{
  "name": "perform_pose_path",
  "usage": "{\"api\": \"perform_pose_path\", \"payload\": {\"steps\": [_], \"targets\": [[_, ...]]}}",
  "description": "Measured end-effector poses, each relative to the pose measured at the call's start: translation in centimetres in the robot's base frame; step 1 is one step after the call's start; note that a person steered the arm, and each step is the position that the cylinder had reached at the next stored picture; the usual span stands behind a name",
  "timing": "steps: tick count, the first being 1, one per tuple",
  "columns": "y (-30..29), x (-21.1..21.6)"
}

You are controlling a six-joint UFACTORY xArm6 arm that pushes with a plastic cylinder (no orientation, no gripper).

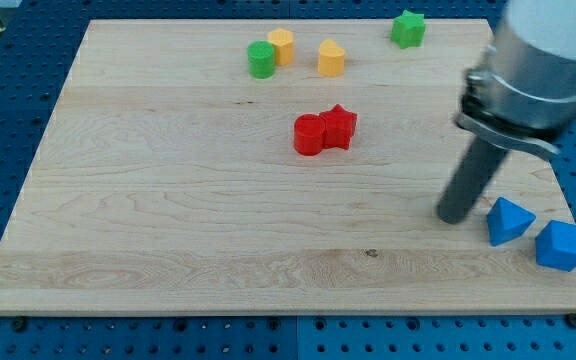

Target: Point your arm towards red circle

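High oblique view (whole board (168, 230))

You see my tip (455, 215) resting on the wooden board (168, 220) just left of the blue triangle (508, 220), well apart from the red circle (309, 135), which touches the red star (339, 126).

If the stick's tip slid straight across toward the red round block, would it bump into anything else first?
Probably not. My tip sits near the blue triangle, and the wooden board looks bare up to the red circle, which touches the red star.
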State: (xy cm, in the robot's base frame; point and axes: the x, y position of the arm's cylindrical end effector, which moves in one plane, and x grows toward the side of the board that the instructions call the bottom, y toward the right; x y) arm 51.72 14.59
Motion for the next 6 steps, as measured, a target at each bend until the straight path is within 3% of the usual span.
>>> {"api": "perform_pose_path", "payload": {"steps": [1, 2, 4, 6], "targets": [[-8.0, -3.1], [-14.1, -3.0], [-15.0, -3.1], [-26.7, -9.6]]}}
